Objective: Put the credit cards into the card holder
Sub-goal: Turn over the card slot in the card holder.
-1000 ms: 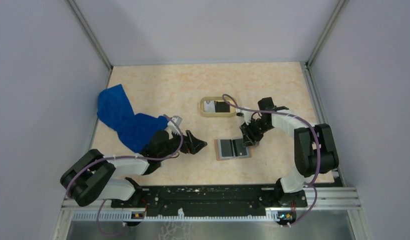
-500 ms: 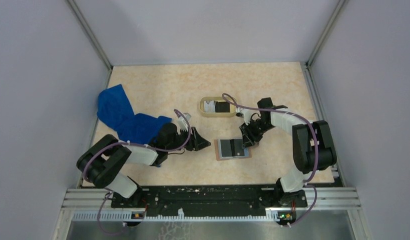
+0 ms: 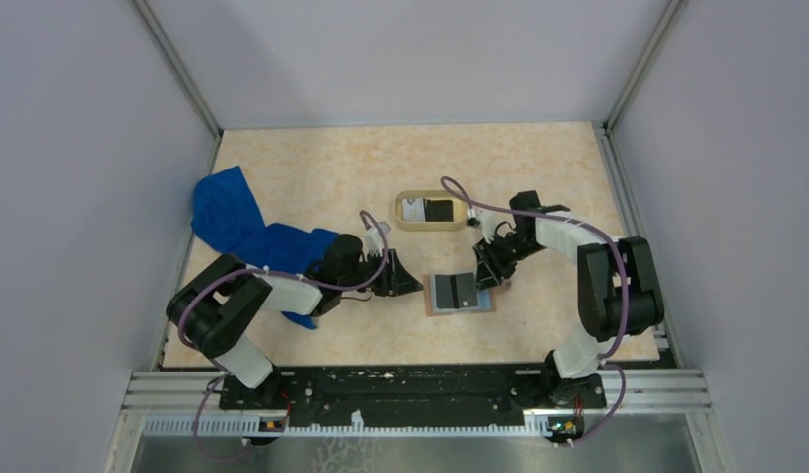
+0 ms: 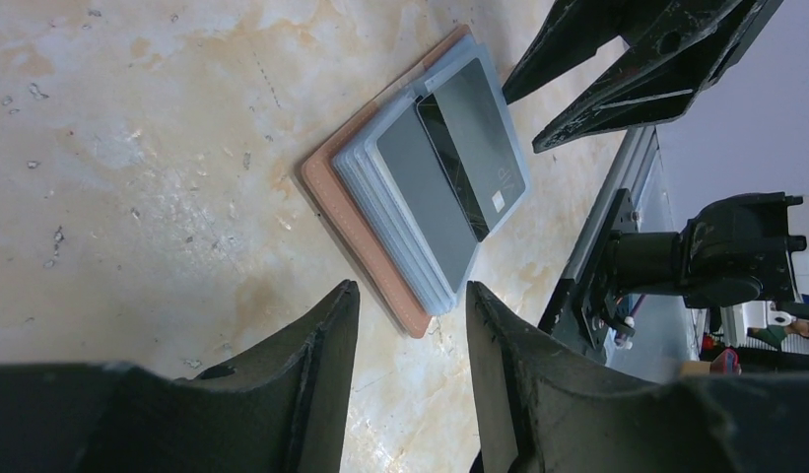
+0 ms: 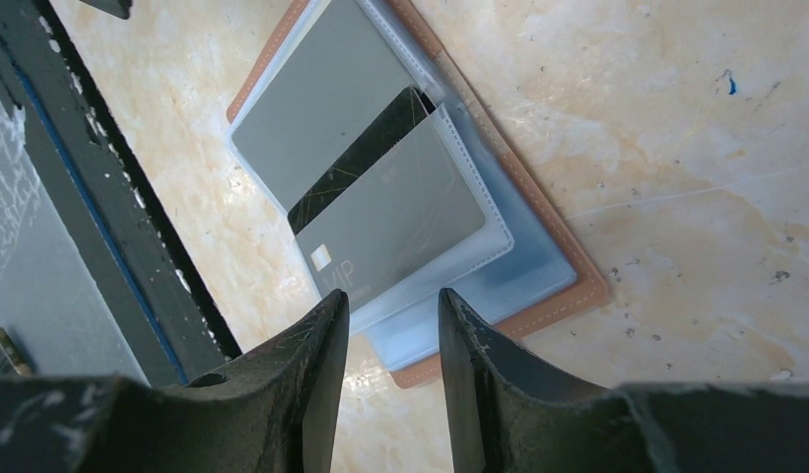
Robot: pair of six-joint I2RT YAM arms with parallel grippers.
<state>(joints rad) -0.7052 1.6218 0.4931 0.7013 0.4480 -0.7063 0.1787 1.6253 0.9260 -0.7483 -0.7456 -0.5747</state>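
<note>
The tan card holder lies open on the table, its clear sleeves facing up. A black card sits partly slid into one sleeve, next to a grey card. My left gripper is low at the holder's left edge and open, with the holder's corner just beyond its tips. My right gripper hovers over the holder's right edge. It is open by a narrow gap with nothing between its fingers. One white credit card and one black credit card lie in the oval tray.
The oval tan tray stands just behind the holder. A crumpled blue cloth lies at the left, under my left arm. The black base rail runs along the near edge. Grey walls close in the table.
My left gripper has moved right, up to the holder's left edge, and its jaws have narrowed. My right gripper has shifted slightly and closed a little.
</note>
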